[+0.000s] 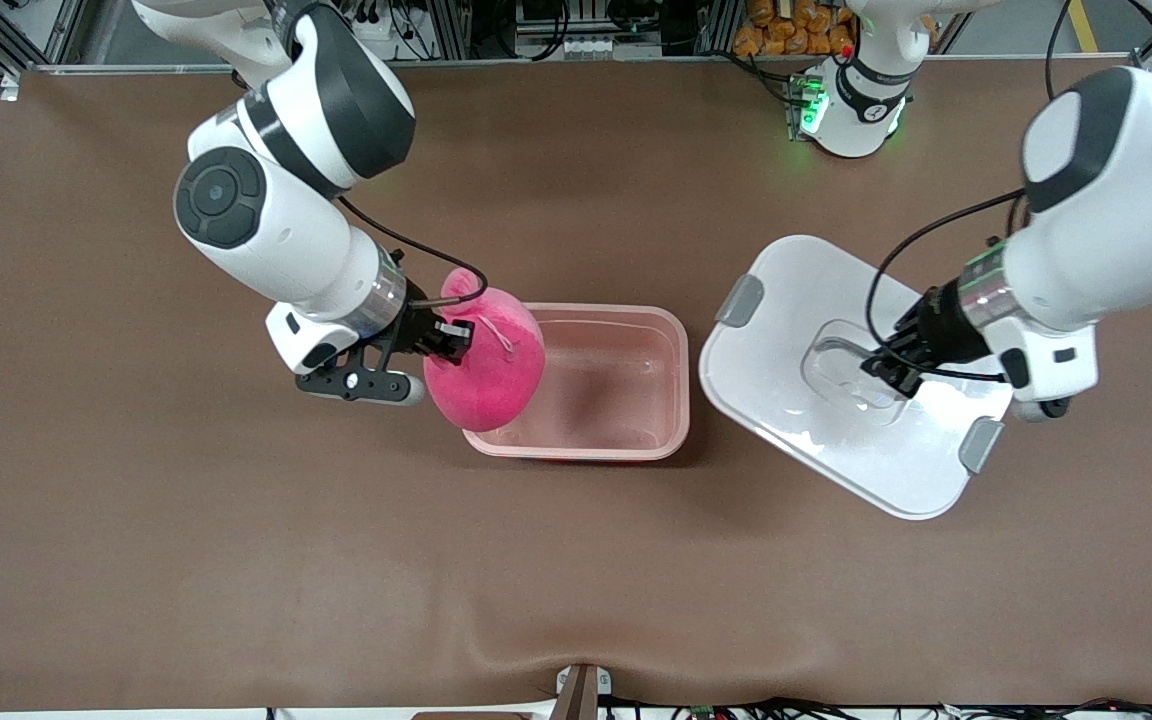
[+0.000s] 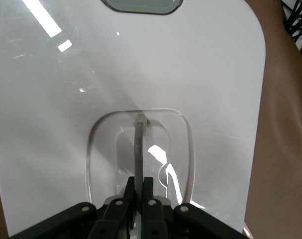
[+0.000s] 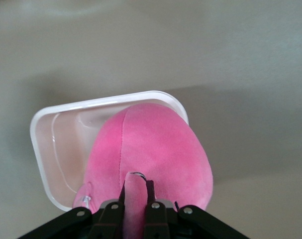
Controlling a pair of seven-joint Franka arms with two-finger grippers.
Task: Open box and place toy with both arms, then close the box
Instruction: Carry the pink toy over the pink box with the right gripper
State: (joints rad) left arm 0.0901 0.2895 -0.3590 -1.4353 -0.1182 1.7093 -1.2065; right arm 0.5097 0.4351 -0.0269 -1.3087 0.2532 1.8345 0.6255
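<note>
Right gripper [image 1: 456, 338]: we see its jaws clamped on the toy [image 1: 486, 362], hanging over the box's end nearest the right arm.
Box [image 1: 671, 385]: uncovered on the surface [image 1: 136, 550].
Left gripper [image 1: 894, 372]: we see its jaws pinching the handle [image 2: 139, 144] of the lid [image 1: 786, 300], beside the box.

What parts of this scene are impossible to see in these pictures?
- Face of the hot-pink plush toy: turned away in the front and right wrist views.
- Box end toward the right arm: covered by the toy.
- Underside of the white plastic lid: faces down.
</note>
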